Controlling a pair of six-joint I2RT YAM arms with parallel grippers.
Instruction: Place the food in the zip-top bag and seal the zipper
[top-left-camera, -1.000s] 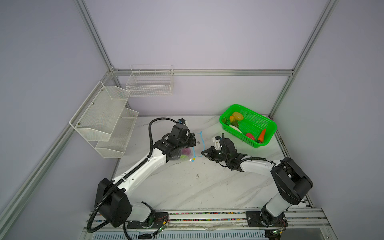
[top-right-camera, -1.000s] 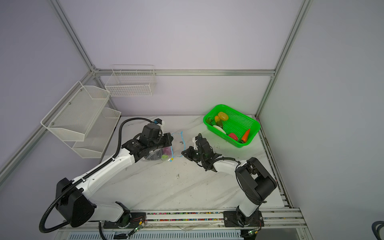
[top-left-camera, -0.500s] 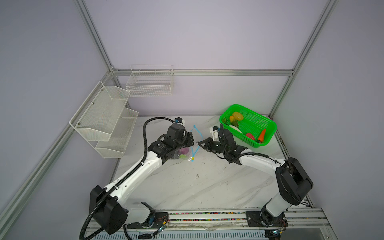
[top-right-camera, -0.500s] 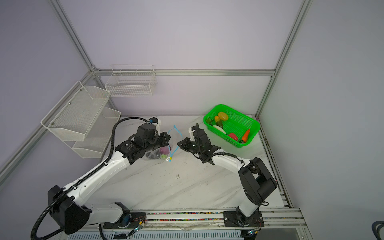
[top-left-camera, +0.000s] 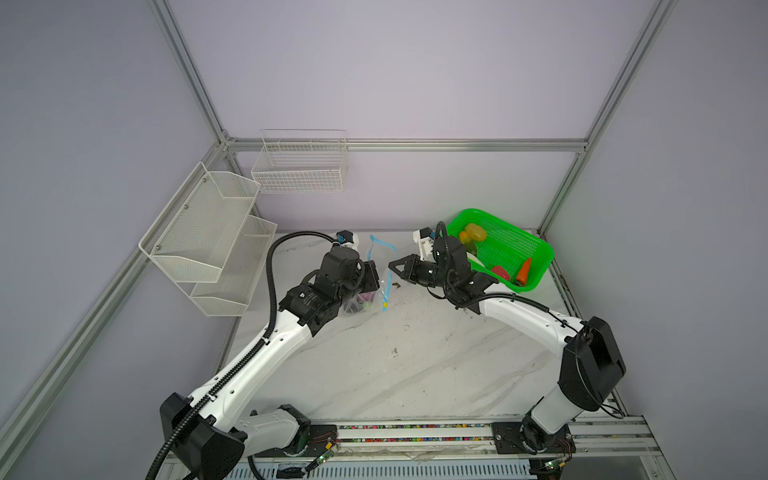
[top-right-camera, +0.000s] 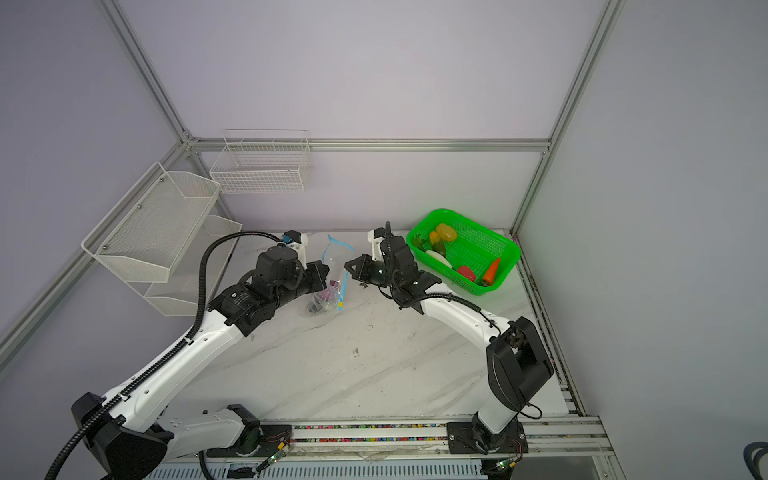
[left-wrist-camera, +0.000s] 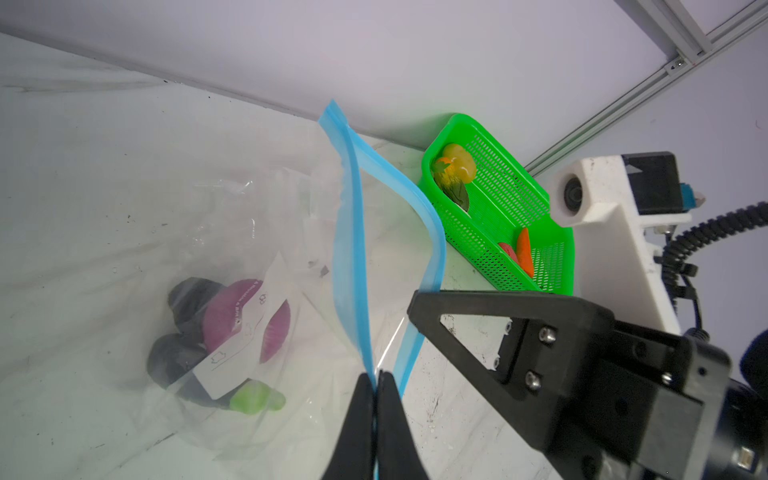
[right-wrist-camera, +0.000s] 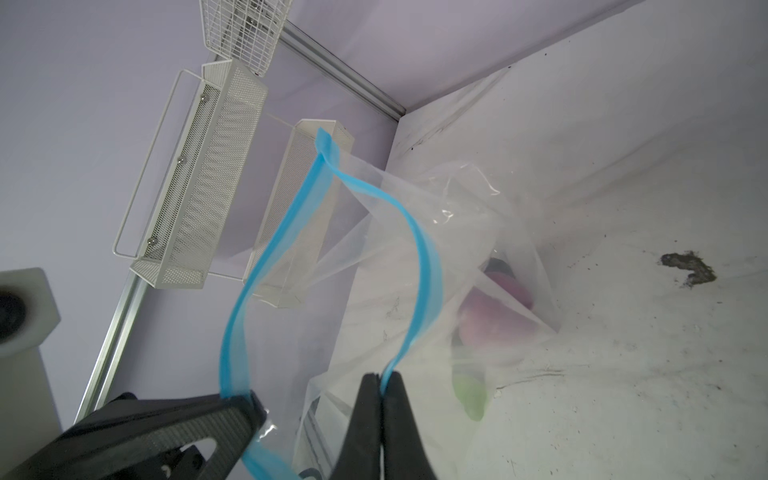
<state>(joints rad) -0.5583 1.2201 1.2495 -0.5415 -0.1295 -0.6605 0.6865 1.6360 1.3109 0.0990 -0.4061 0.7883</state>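
The clear zip-top bag (top-left-camera: 376, 259) hangs upright between my two arms, bottom resting on the table; in both top views it sits at the back middle (top-right-camera: 332, 257). My left gripper (left-wrist-camera: 376, 376) is shut on one blue zipper (left-wrist-camera: 349, 249) strip. My right gripper (right-wrist-camera: 380, 378) is shut on the other strip (right-wrist-camera: 424, 266), so the mouth gapes as a narrow loop. The yellow slider (top-left-camera: 385, 304) hangs at the low end. Inside lie purple food (left-wrist-camera: 232, 316), dark pieces (left-wrist-camera: 191, 295) and a green piece (left-wrist-camera: 255, 397). In a top view the grippers (top-left-camera: 376, 276) (top-left-camera: 391, 266) nearly meet.
A green perforated basket (top-left-camera: 536, 249) at the back right holds yellow (top-left-camera: 475, 232), red (top-left-camera: 500, 272), white and orange carrot (top-left-camera: 524, 270) pieces. White mesh shelves (top-left-camera: 208, 232) and a wire basket (top-left-camera: 299, 166) hang on the left and back walls. A dark smudge (right-wrist-camera: 688, 268) marks the marble table.
Both grippers have risen and moved toward the back wall, still shut on the zipper strips. The bag has come up a little higher, with its mouth pulled open.
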